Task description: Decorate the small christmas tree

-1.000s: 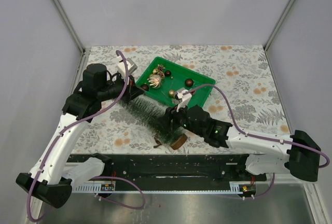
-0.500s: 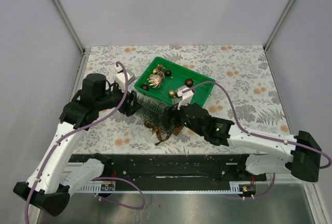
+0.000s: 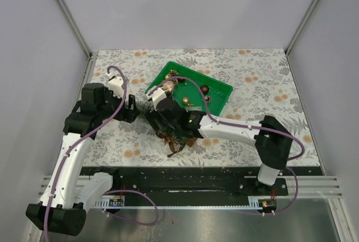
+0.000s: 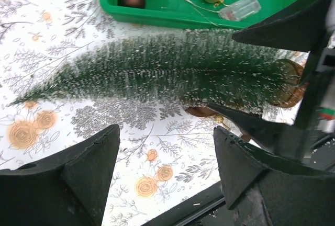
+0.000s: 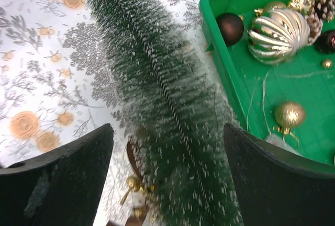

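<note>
The small christmas tree [image 4: 167, 77] lies on its side on the flowered tablecloth, just in front of the green tray [image 4: 172, 19]. Its tip points left in the left wrist view. In the top view my right arm covers most of it. My right gripper [image 5: 167, 155] [image 3: 171, 123] is open and straddles the thick end of the tree [image 5: 167, 126], its fingers [image 4: 251, 126] standing on either side. My left gripper [image 4: 166, 155] [image 3: 133, 110] is open over bare cloth, short of the tree, with nothing between its fingers.
The tray [image 5: 309, 126] [image 3: 221, 88] holds a ribbed gold ball [image 5: 277, 32], a brown ball [image 5: 230, 27], a small gold ball [image 5: 289, 115] and a pine cone. A brown ribbon with a gold bell [image 5: 133, 181] [image 3: 175, 144] lies by the tree's base. The table's black front edge is close.
Both grippers have opened and let go of the tree, which now rests on the cloth. The left gripper has drawn back to the left; the right wrist has swung over the tree.
</note>
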You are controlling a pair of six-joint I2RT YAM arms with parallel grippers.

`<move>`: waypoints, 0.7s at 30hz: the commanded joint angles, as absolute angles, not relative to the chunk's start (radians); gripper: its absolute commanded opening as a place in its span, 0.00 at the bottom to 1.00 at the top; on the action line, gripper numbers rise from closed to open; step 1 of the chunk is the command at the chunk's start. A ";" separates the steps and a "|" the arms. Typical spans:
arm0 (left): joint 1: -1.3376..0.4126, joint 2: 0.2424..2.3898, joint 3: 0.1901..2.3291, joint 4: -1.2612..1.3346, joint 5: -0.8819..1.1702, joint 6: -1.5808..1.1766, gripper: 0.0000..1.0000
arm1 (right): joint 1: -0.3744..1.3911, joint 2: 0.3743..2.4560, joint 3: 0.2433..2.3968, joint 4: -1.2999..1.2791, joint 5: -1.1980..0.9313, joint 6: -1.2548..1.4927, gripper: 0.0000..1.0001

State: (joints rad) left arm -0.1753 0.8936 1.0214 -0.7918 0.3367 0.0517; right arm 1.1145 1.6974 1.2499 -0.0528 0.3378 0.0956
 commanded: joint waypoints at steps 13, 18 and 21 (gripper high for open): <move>-0.057 0.844 1.049 -0.827 0.406 0.149 0.76 | 1.013 1.960 1.519 -0.172 0.210 0.054 0.43; -0.058 0.836 1.063 -0.839 0.454 0.176 0.77 | 0.999 1.913 1.519 -0.169 0.222 0.078 0.00; -0.057 0.825 1.065 -0.870 0.553 0.227 0.91 | 0.999 1.800 1.459 -0.091 0.235 0.095 0.00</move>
